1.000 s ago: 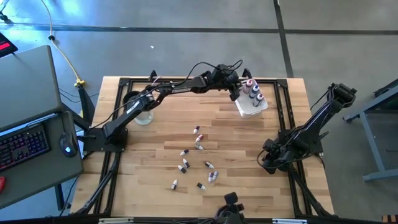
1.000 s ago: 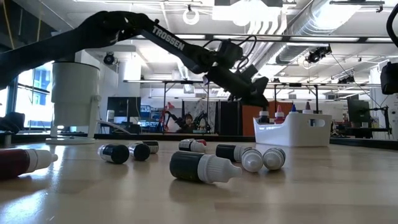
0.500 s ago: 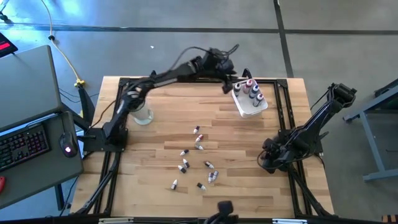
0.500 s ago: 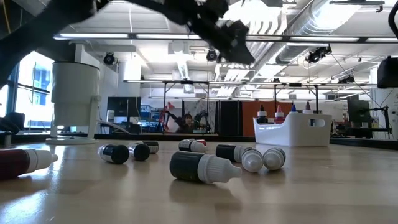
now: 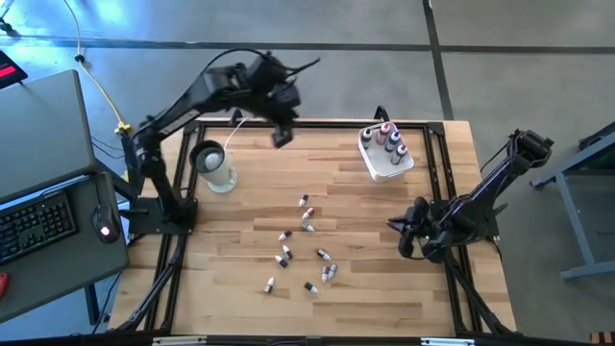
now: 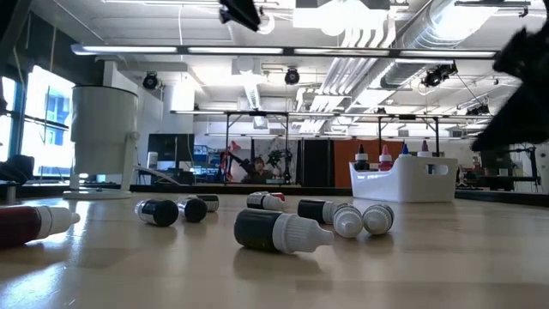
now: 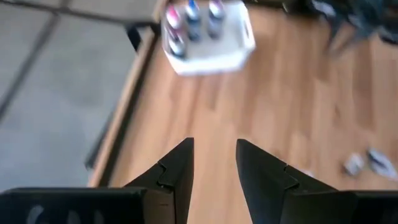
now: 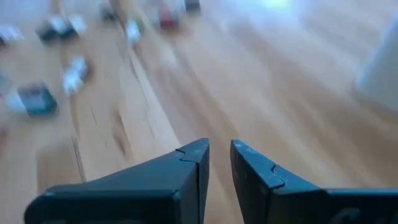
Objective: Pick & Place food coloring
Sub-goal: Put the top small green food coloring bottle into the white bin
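Several tiny food coloring bottles [image 5: 306,226] lie on their sides mid-table; the low view shows them close up [image 6: 279,230]. Four more stand upright in the white tub [image 5: 389,163] near the far right corner, also seen in the left wrist view [image 7: 205,46]. My left gripper [image 5: 280,135] hangs high over the far edge, open and empty [image 7: 214,149]. My right gripper [image 5: 401,235] hovers right of the scattered bottles, its fingers a narrow gap apart with nothing between them [image 8: 219,149].
A white cylinder with a black ring [image 5: 213,163] stands near the far left corner, tall in the low view [image 6: 103,142]. Bare wood lies between the scattered bottles and the tub. A desk with a keyboard stands beyond the table's left edge.
My left gripper has drawn back from the tub, risen steeply and swung toward the table's left along the far edge. My right gripper has lifted a little and moved left toward the scattered bottles. The bottles and the tub have stayed put.
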You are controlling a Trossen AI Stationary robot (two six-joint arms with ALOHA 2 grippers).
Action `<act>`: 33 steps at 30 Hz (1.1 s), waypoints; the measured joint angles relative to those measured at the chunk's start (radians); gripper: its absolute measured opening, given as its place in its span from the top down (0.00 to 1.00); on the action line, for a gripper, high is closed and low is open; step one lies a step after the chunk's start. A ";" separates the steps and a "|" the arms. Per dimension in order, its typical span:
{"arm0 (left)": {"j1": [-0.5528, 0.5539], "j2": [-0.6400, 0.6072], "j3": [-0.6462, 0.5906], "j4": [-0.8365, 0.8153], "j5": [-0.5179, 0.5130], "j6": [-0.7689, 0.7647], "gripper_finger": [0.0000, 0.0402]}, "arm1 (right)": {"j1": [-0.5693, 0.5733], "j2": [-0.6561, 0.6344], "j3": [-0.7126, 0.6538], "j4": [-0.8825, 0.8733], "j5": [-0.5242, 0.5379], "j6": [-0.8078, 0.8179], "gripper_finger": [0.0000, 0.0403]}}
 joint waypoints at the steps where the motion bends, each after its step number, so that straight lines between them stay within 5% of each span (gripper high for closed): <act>1: 0.000 -0.012 0.000 -0.043 0.007 0.001 0.71 | -0.017 0.000 0.000 0.065 0.021 -0.071 0.85; 7: 0.000 -0.130 -0.126 -0.101 0.025 0.007 0.71 | -0.115 0.000 0.000 0.462 0.148 -0.619 0.85; 14: 0.000 -0.425 -0.667 0.205 0.048 -0.016 0.71 | -0.167 0.000 0.000 0.659 0.128 -0.818 0.85; 21: 0.000 -0.747 -1.231 0.739 0.168 -0.114 0.71 | -0.302 0.037 0.000 0.797 -0.108 -0.917 0.85; 24: 0.000 -0.835 -1.401 0.953 0.175 -0.150 0.71 | -0.402 0.101 0.000 0.929 -0.309 -0.968 0.83; 28: 0.000 -0.905 -1.539 1.095 0.201 -0.217 0.71 | -0.507 0.228 0.000 1.092 -0.533 -0.962 0.76; 33: -0.001 -0.916 -1.580 1.110 0.276 -0.225 0.71 | -0.560 0.435 0.058 1.195 -0.640 -0.943 0.64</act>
